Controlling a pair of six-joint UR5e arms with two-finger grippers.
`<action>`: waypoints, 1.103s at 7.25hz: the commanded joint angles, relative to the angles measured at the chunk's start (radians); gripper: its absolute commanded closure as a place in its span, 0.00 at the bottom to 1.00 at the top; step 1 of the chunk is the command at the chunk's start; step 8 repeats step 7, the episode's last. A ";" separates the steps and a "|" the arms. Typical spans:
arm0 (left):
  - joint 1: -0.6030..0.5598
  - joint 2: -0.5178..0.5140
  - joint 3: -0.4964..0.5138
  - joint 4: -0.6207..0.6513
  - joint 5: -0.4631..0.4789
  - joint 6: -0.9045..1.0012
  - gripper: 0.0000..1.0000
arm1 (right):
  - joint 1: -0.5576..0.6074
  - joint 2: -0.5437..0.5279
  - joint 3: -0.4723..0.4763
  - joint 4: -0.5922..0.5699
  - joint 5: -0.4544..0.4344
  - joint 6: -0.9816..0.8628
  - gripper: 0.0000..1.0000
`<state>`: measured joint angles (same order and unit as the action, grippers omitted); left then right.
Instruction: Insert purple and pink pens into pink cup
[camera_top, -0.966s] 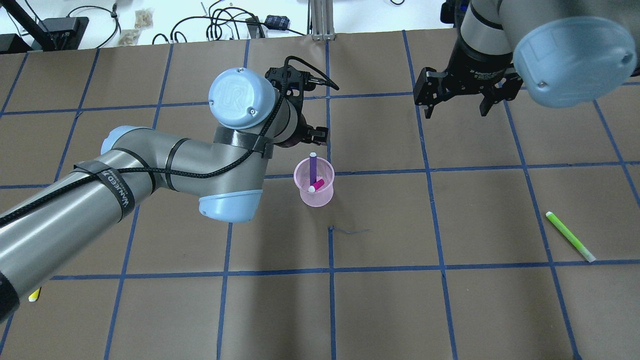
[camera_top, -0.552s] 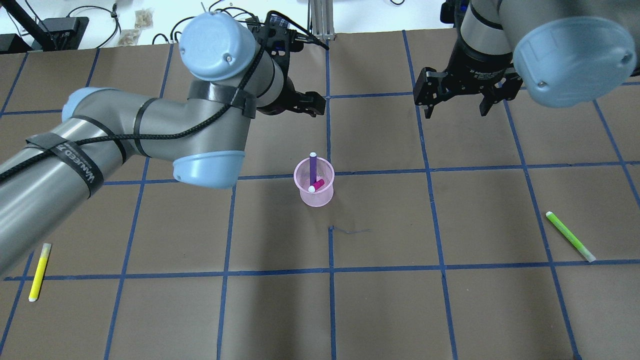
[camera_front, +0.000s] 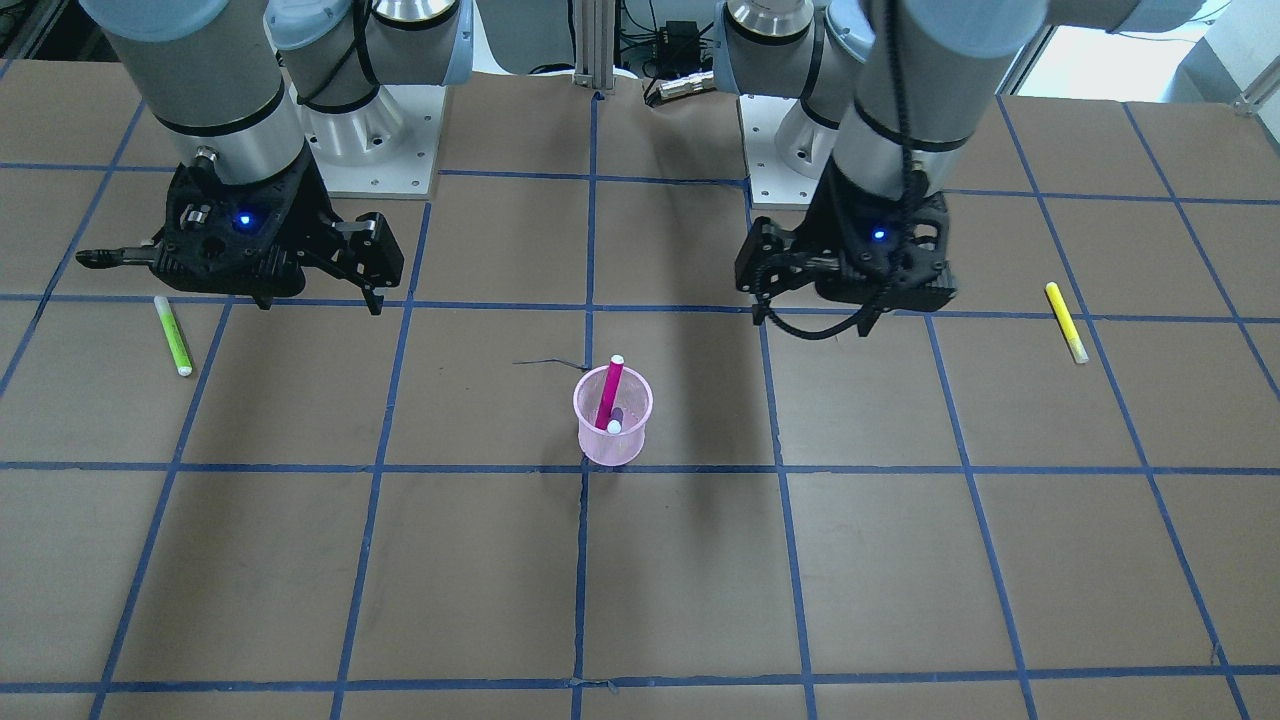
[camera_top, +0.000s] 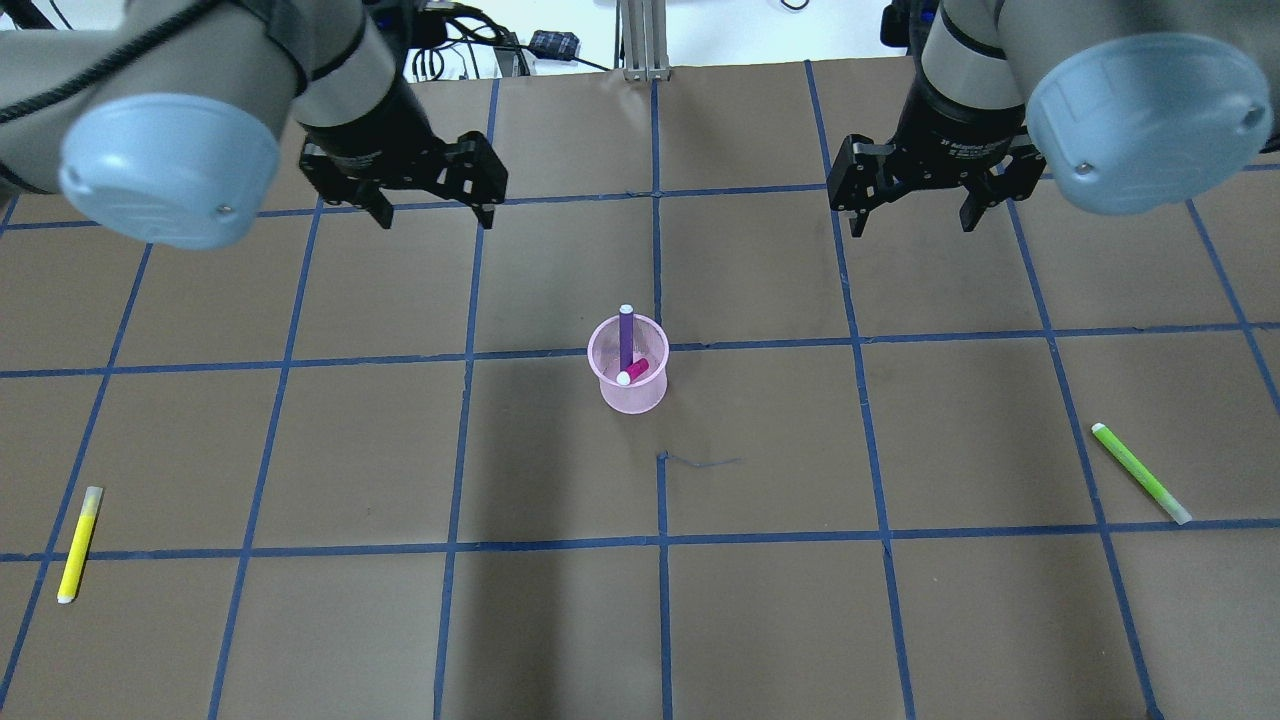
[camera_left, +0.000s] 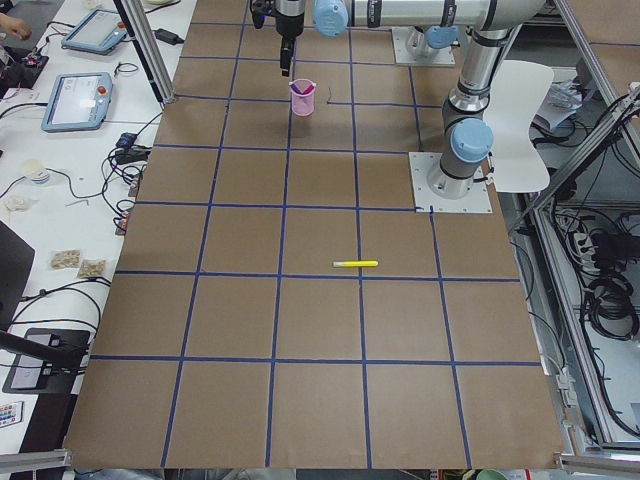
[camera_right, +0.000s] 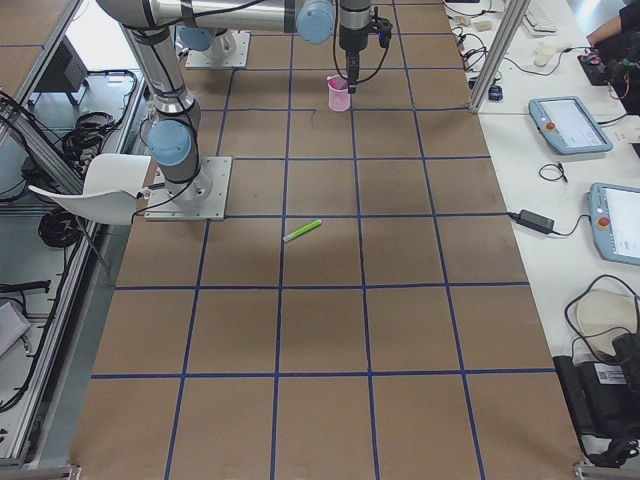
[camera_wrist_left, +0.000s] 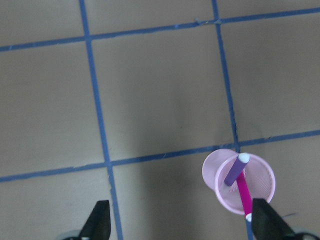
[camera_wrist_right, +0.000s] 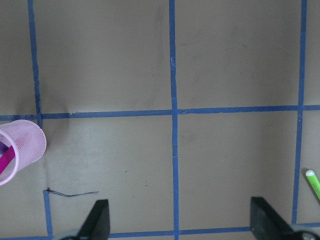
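A brown covering (camera_top: 760, 620) marked into squares by blue tape lines (camera_top: 660, 540) spreads over the whole table. Past its far edge runs a white bench with black cables (camera_top: 440, 45) and an aluminium post (camera_top: 640, 40). The side views also show tablets on the bench along the operators' side.

At the far left a yellow pen (camera_top: 78, 545) lies flat, its long axis running roughly from near edge to far edge. Next comes the left gripper (camera_top: 437, 215), raised above the table with its fingers spread wide and nothing between them (its wrist camera shows both tips at the bottom corners, with bare covering in the gap).

Near the table's middle the pink cup (camera_top: 632, 395) stands upright beside a crossing of tape lines, between the two grippers and apart from both. Both task pens are inside it, white ends up, and their shafts cross. The purple pen (camera_top: 626, 335) leans away from the robot and rises above the rim. The pink pen (camera_top: 636, 369) leans toward the robot, its tip above the near rim.

Further right hangs the right gripper (camera_top: 912, 225), likewise spread open and empty. At the far right a green pen (camera_top: 1140, 473) lies flat on a diagonal, well away from the cup.
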<state>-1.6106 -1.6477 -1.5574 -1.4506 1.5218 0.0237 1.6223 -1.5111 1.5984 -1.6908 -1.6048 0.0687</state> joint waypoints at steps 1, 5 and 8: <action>0.049 0.014 0.042 -0.085 -0.003 0.016 0.00 | -0.004 0.000 -0.002 -0.001 0.003 -0.001 0.00; 0.047 0.042 0.088 -0.191 0.052 0.057 0.00 | -0.004 0.006 0.000 -0.052 0.000 -0.021 0.00; 0.047 0.049 0.085 -0.178 0.041 0.117 0.00 | -0.006 0.009 0.000 -0.059 0.000 -0.018 0.00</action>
